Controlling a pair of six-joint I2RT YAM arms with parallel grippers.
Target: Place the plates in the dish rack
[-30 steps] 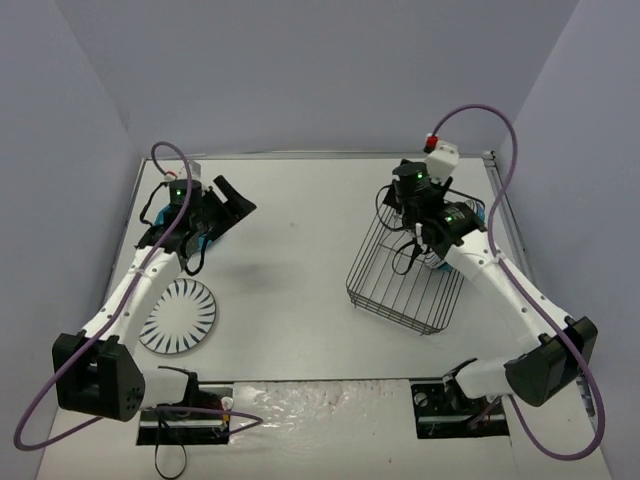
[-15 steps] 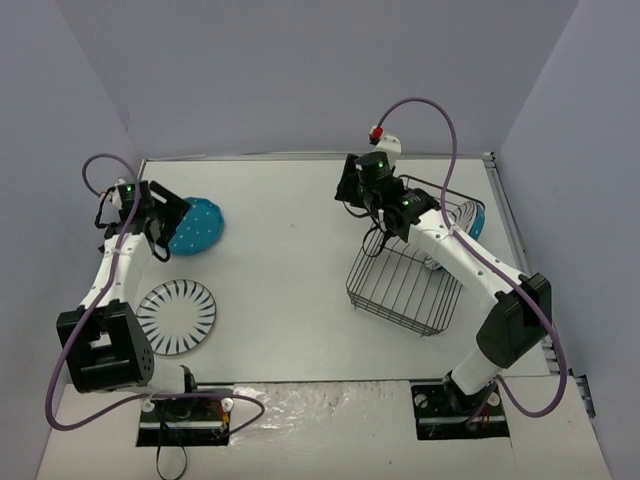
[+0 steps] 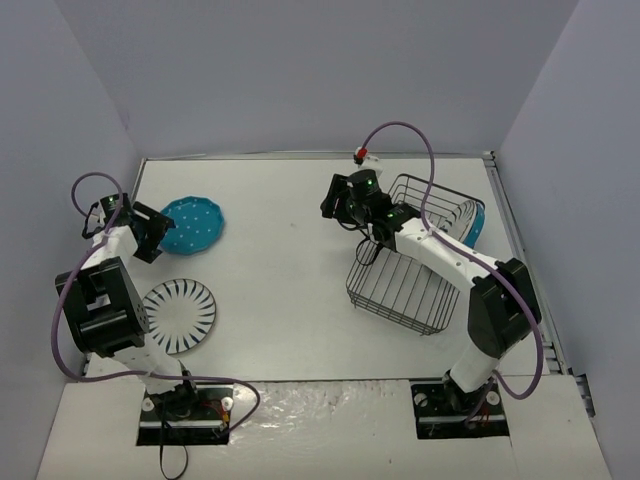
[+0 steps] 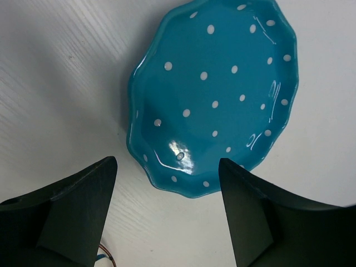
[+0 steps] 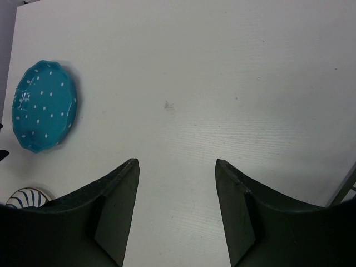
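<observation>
A teal-blue dotted plate [image 3: 193,225] lies flat at the far left of the table; it also shows in the left wrist view [image 4: 214,100] and the right wrist view [image 5: 43,105]. My left gripper [image 3: 150,232] [image 4: 167,161] is open and empty, its fingertips just short of that plate's near rim. A striped plate [image 3: 178,316] lies flat nearer the front left, and its edge shows in the right wrist view [image 5: 25,197]. The black wire dish rack [image 3: 400,285] stands at the right, with a striped plate [image 3: 452,215] and a teal plate [image 3: 478,222] at its far end. My right gripper [image 3: 335,200] [image 5: 177,161] is open and empty, left of the rack over bare table.
The table's side walls stand close to the left arm and right of the rack. A corner of the rack's wire [image 5: 347,186] shows at the right edge of the right wrist view. Bare table lies between the teal plate and the rack.
</observation>
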